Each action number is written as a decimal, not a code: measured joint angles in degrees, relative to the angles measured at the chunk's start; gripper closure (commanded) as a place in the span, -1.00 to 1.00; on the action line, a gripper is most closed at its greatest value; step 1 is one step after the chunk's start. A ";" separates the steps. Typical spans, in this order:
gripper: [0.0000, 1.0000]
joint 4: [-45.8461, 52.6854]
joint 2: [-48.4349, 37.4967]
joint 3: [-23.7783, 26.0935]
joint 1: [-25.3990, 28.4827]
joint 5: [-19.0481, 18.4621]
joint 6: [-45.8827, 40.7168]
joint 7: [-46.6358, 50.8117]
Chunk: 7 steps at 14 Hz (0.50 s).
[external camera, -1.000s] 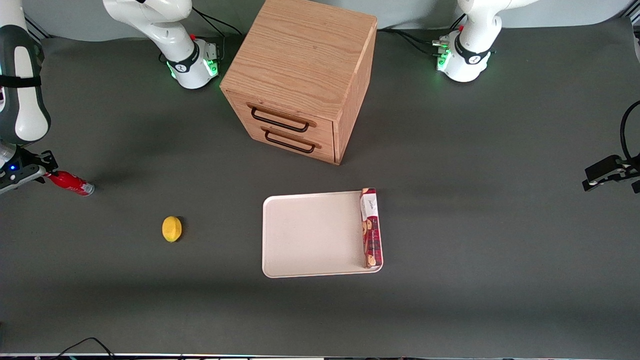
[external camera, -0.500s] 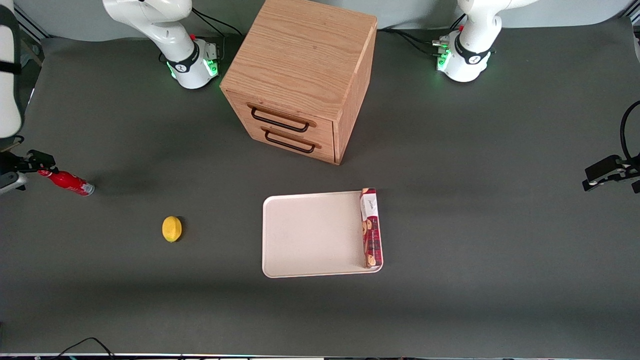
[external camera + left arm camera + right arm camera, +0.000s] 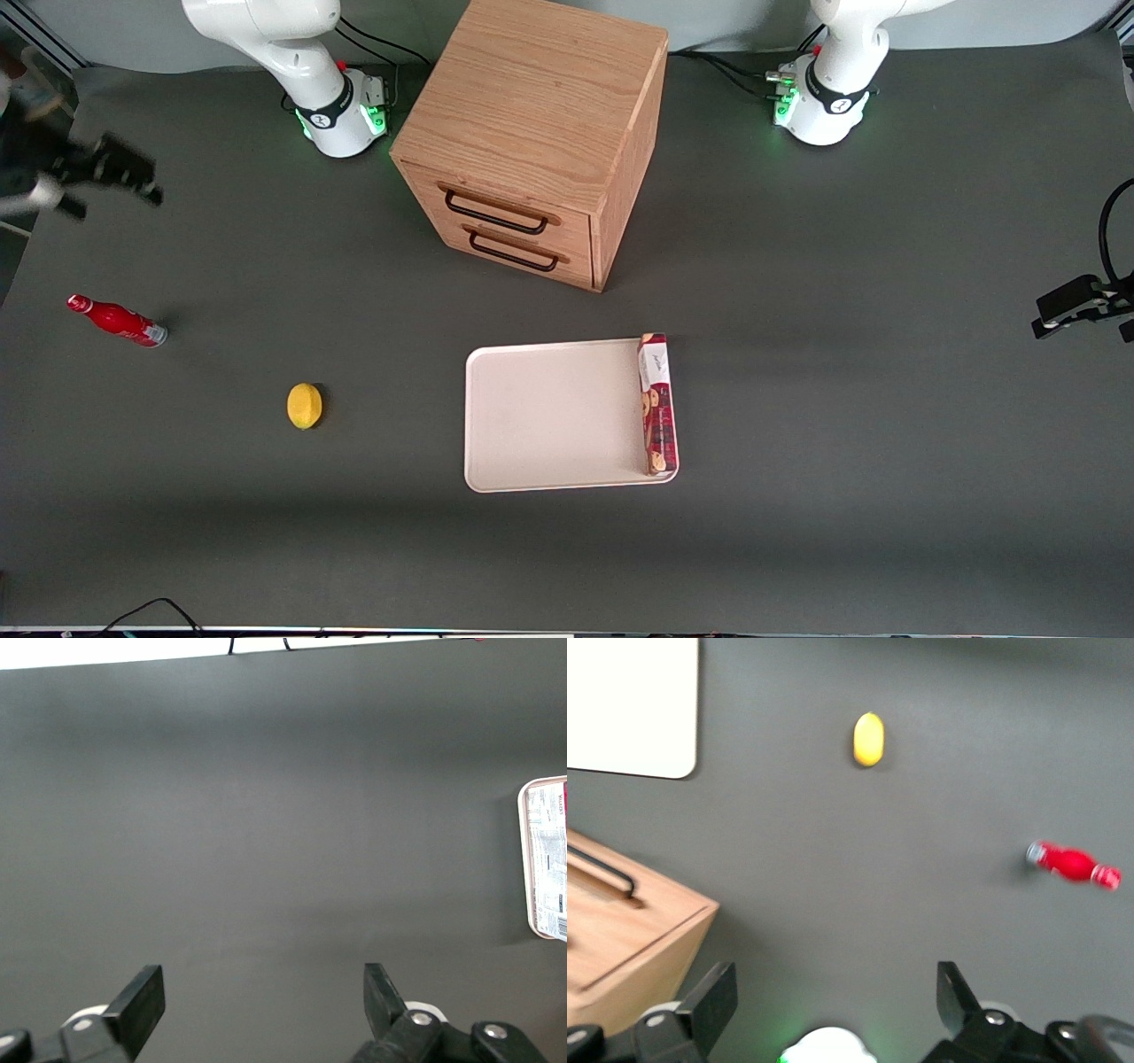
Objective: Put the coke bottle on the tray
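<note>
The coke bottle [image 3: 116, 321], small and red with a red cap, lies on its side on the dark table toward the working arm's end; it also shows in the right wrist view [image 3: 1072, 864]. The cream-white tray [image 3: 549, 416] lies flat mid-table in front of the cabinet, nearer the front camera; one corner of it shows in the right wrist view [image 3: 629, 704]. My right gripper [image 3: 102, 173] is open and empty, raised well above the table and farther from the front camera than the bottle. In the wrist view the gripper [image 3: 831, 1001] holds nothing between its spread fingers [image 3: 709, 1003].
A yellow lemon [image 3: 305, 406] lies between bottle and tray, also in the wrist view [image 3: 868, 738]. A long red biscuit box [image 3: 657, 403] lies on the tray's edge toward the parked arm. The wooden drawer cabinet [image 3: 532, 133] stands at the back of the table.
My gripper was at the bottle's cap a second ago; it has lifted away from it and moved farther from the front camera. The bottle has stayed lying on the table.
</note>
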 measured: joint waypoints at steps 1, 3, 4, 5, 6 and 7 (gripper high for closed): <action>-1.00 -0.27 -2.50 3.15 0.02 0.10 -1.60 4.08; -1.00 -1.04 -5.74 5.86 0.02 0.15 -3.06 7.24; -1.00 -1.39 -6.59 5.79 -0.06 0.15 -3.07 7.27; -1.00 -1.57 -6.93 5.42 -0.24 0.15 -3.06 7.27; -1.00 -1.71 -6.92 4.91 -0.36 0.14 -2.98 7.25; -1.00 -1.90 -6.84 4.36 -0.44 0.04 -2.83 7.12</action>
